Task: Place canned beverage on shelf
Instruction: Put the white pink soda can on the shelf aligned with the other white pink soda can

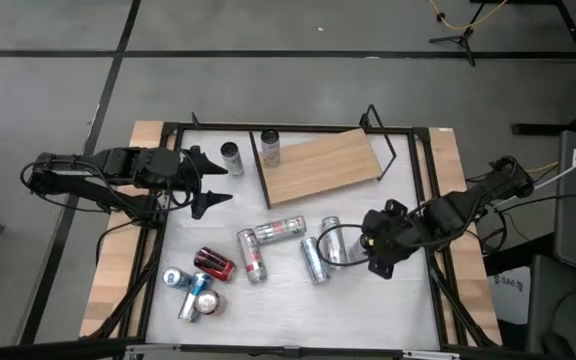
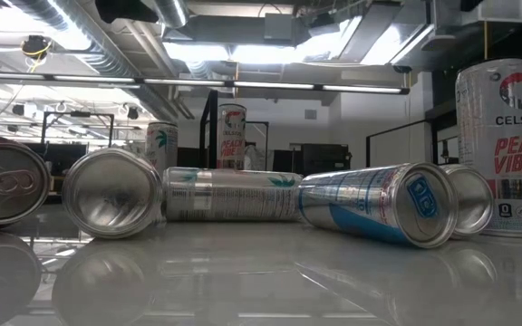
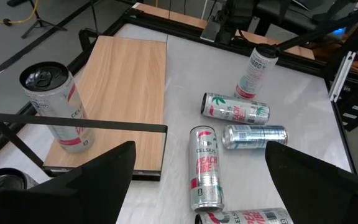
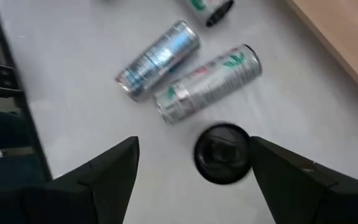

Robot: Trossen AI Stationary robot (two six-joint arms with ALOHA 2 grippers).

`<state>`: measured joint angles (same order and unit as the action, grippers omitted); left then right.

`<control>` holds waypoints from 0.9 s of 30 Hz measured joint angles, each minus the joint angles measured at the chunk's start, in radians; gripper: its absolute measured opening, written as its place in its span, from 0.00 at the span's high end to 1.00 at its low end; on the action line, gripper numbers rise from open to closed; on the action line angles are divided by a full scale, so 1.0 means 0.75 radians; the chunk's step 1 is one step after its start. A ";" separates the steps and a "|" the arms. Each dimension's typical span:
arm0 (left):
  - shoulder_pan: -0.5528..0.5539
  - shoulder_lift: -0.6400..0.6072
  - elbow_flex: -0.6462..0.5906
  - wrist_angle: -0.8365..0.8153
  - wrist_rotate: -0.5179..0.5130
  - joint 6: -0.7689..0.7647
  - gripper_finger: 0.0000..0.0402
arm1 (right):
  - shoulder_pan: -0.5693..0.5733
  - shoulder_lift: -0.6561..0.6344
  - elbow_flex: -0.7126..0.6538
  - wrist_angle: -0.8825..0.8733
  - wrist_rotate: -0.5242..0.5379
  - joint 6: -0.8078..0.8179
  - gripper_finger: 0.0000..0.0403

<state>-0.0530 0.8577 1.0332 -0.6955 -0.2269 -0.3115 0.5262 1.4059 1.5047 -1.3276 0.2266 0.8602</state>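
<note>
— From overhead, where's everything? 
— The shelf (image 1: 320, 165) lies at the table's far side, one can (image 1: 269, 147) upright on its left end. The left gripper (image 1: 211, 184) waits beside it, fingers apart. The right gripper (image 1: 358, 246) hangs over an upright can (image 1: 331, 229) among the fallen ones.

— And at table height?
— Only cans; no gripper shows.

— Left wrist?
— The shelf's board is mostly bare past that standing can (image 3: 53, 106).

— Right wrist?
— Fingers spread, holding nothing, the dark can top (image 4: 222, 153) between them below. I'd centre first, drop straight, and close on the body without nudging the lying cans (image 4: 207, 83) nearby.
</note>
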 joint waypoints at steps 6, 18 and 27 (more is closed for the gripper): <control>0.000 0.000 0.000 0.000 0.010 0.000 0.12 | -0.004 -0.001 -0.020 -0.050 0.000 0.002 0.26; 0.000 0.000 0.000 0.000 0.013 0.000 0.12 | -0.004 -0.003 -0.224 0.001 -0.048 -0.001 0.26; 0.000 0.000 0.000 0.000 0.014 0.000 0.12 | -0.004 -0.004 -0.310 0.069 -0.048 -0.002 0.26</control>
<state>-0.0532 0.8577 1.0332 -0.6952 -0.2161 -0.3115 0.5232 1.4029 1.2723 -1.2761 0.1905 0.8585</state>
